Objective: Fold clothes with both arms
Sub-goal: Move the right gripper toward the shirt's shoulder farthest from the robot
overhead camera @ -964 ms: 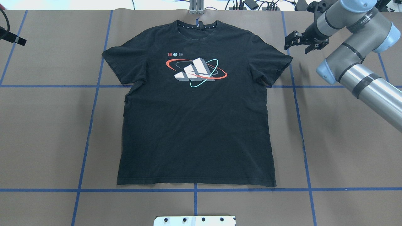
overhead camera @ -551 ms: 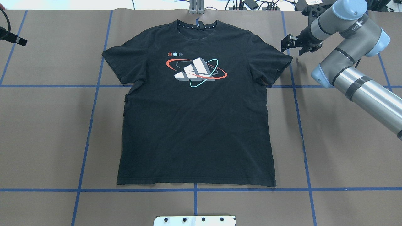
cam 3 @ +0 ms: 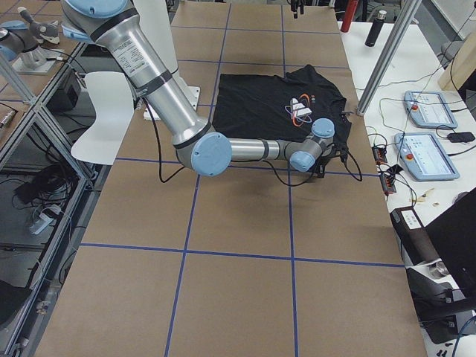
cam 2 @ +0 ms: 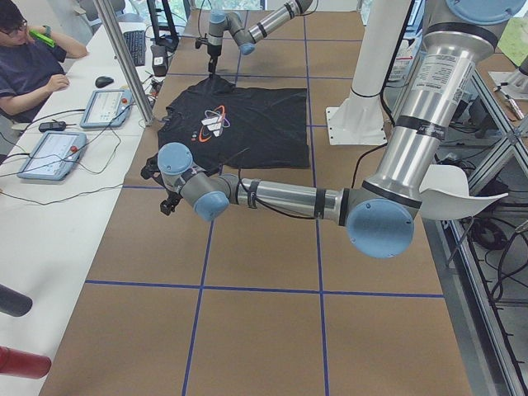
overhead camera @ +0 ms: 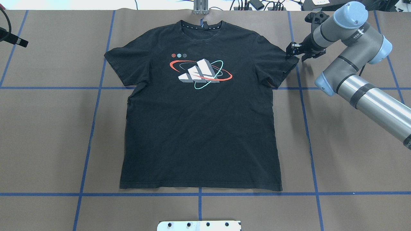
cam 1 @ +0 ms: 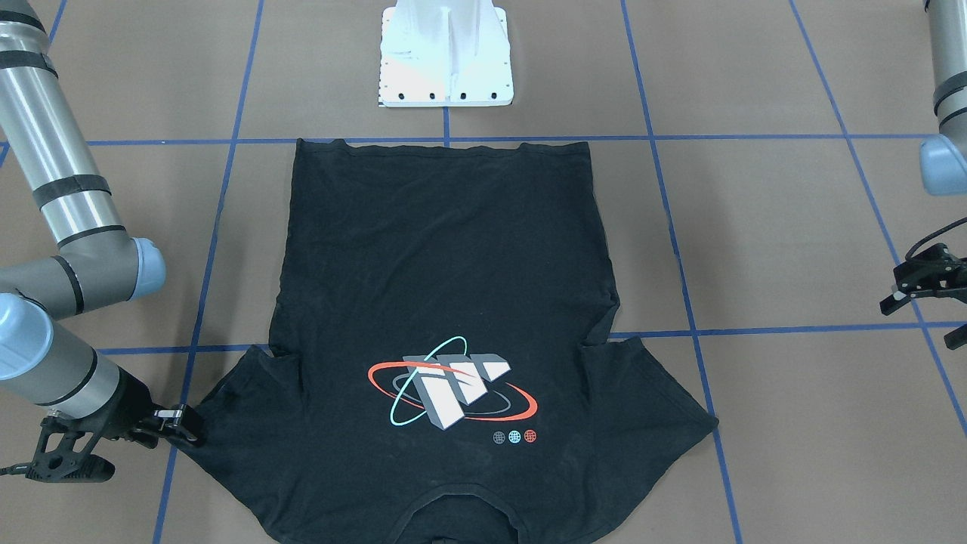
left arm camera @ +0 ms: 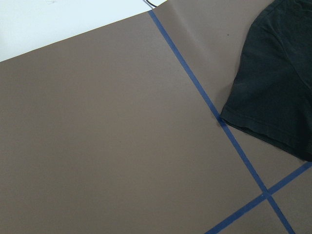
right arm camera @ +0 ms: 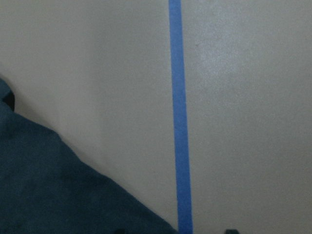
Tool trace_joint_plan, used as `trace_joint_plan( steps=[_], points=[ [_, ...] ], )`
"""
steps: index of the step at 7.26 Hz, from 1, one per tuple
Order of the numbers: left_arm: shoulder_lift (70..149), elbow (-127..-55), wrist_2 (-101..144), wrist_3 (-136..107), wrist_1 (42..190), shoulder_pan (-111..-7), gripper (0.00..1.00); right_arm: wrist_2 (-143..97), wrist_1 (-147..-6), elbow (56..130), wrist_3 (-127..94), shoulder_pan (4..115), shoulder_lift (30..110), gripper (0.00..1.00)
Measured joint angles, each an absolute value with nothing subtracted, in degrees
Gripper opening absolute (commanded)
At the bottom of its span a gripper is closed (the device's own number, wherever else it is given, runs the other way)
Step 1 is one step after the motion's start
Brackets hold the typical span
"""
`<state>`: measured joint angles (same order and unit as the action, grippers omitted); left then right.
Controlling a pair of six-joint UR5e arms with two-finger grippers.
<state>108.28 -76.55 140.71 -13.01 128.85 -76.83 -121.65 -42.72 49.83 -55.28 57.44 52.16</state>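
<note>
The black T-shirt (overhead camera: 199, 128) lies flat and face up on the brown table, logo (overhead camera: 200, 73) showing, collar at the far edge, hem toward the robot's base. My right gripper (overhead camera: 294, 53) is low at the tip of the shirt's right-hand sleeve (overhead camera: 282, 64), jaws apart, with nothing clamped. In the front-facing view it (cam 1: 181, 429) meets that sleeve's edge, and the right wrist view shows the sleeve corner (right arm camera: 48, 185) beside a blue tape line. My left gripper (cam 1: 918, 302) hangs open well clear of the other sleeve (cam 1: 657, 408), at the overhead view's left edge (overhead camera: 14, 38).
Blue tape lines (overhead camera: 96, 96) grid the brown table cover. The white pedestal base (cam 1: 446, 53) stands just behind the hem. Cables and plugs (overhead camera: 257, 4) line the far edge. A person (cam 2: 29, 66) sits at a side desk with tablets (cam 2: 107, 107).
My right gripper has travelled left and down, from beside the sleeve to its tip. The shirt and my left arm have not moved.
</note>
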Motion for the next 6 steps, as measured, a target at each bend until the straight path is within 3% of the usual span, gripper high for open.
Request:
trace_joint_plan(
  steps=[1, 2, 6],
  points=[
    [108.28, -76.55, 140.71, -13.01, 128.85, -76.82, 1.0, -121.63, -42.72, 49.84, -55.3, 57.4, 52.17, 0.04],
    [108.28, -76.55, 140.71, -13.01, 128.85, -76.82, 1.0, -121.64, -42.72, 49.87, -55.34, 57.43, 52.14, 0.0],
    [108.28, -76.5, 140.71, -13.01, 128.85, -76.78, 1.0, -121.72, -42.77, 50.37, -55.37, 57.38, 52.03, 0.0]
  ],
)
